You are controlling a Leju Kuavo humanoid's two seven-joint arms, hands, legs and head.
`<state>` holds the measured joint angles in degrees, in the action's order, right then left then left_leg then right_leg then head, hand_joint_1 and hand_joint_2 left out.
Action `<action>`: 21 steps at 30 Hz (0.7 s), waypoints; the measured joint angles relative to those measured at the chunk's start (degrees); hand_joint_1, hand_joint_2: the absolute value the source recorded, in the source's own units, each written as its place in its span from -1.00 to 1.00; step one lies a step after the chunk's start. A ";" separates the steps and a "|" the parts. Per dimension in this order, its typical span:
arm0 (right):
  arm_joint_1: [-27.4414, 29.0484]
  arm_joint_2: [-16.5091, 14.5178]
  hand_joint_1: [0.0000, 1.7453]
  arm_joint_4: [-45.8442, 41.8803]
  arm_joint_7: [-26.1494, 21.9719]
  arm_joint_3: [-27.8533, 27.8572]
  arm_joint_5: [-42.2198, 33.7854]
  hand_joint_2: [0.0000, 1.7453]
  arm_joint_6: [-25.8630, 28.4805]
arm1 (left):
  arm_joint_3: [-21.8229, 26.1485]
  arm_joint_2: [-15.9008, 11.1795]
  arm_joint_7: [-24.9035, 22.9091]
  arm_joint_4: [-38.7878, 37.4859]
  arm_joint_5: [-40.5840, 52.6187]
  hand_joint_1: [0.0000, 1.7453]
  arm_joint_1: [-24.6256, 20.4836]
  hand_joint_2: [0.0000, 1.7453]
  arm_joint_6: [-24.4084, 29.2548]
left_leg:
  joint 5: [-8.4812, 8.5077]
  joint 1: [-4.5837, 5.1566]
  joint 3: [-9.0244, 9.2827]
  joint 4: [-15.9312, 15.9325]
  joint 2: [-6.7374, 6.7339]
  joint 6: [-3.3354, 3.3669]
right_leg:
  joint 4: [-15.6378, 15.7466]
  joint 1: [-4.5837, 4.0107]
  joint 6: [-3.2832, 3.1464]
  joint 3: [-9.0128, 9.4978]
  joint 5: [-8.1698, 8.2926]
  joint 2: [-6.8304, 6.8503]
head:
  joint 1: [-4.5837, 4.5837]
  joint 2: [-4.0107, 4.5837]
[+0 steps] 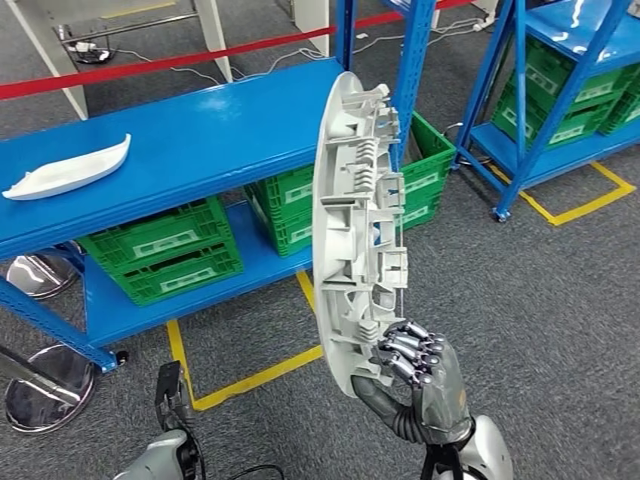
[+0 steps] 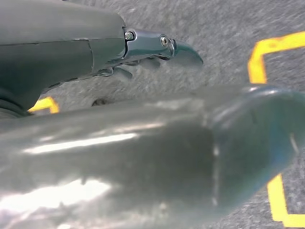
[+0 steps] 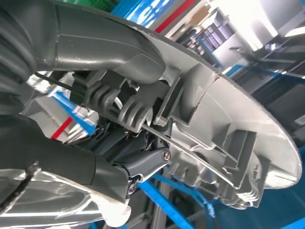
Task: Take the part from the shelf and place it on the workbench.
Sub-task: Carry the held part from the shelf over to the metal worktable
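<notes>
My right hand (image 1: 419,385) grips the lower edge of a large white plastic part (image 1: 358,220) and holds it upright in the air, its ribbed inner side facing me. In the right wrist view, my fingers (image 3: 118,102) hook into the ribs of the part (image 3: 230,129). A second, slim white part (image 1: 68,170) lies on the blue shelf (image 1: 219,130) at the left. My left hand (image 2: 107,52) hangs over the grey floor, fingers stretched out and holding nothing.
Green crates (image 1: 162,250) fill the lower level of the blue shelf, more (image 1: 419,175) behind the held part. Another blue rack (image 1: 562,80) with green crates stands at the right. Yellow floor lines (image 1: 249,375) mark the grey carpet. A red tape (image 1: 151,65) runs behind the shelf.
</notes>
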<state>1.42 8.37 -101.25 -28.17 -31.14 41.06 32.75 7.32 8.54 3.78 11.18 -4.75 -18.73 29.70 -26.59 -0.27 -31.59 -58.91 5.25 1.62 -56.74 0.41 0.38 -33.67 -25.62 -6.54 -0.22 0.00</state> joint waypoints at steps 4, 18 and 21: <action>-0.61 0.02 1.00 0.85 0.05 -0.19 -0.16 1.00 0.14 | 0.50 -0.30 0.33 0.08 0.05 -1.00 -1.04 -1.00 -1.21 | -0.07 -0.19 0.32 2.45 -2.53 0.29 | -0.91 0.13 1.47 -2.26 0.00 0.18 | 0.21 0.00; -2.33 -1.11 1.00 3.55 1.62 -0.51 1.48 1.00 0.77 | 0.68 3.25 2.16 0.28 2.33 -1.00 -0.71 -1.00 0.36 | -0.93 0.31 0.16 1.79 -12.16 -1.73 | -0.31 -0.09 0.56 -0.90 -0.24 9.14 | -0.34 0.00; -2.56 -1.44 1.00 3.90 1.89 -0.50 1.49 1.00 0.79 | 0.68 3.37 2.08 0.47 2.53 -1.00 -0.74 -1.00 0.04 | -4.97 -0.16 -1.97 -3.92 -7.85 -2.47 | -0.14 0.22 -0.30 -1.01 0.15 7.10 | -0.08 0.00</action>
<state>-1.14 6.92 -97.36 -26.29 -31.64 42.54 33.54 7.99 11.90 5.86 11.65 -2.22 -19.47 29.75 -31.56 -0.43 -33.56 -62.83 -2.60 -0.86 -56.88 0.62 0.08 -34.68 -25.47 0.57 -0.30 0.00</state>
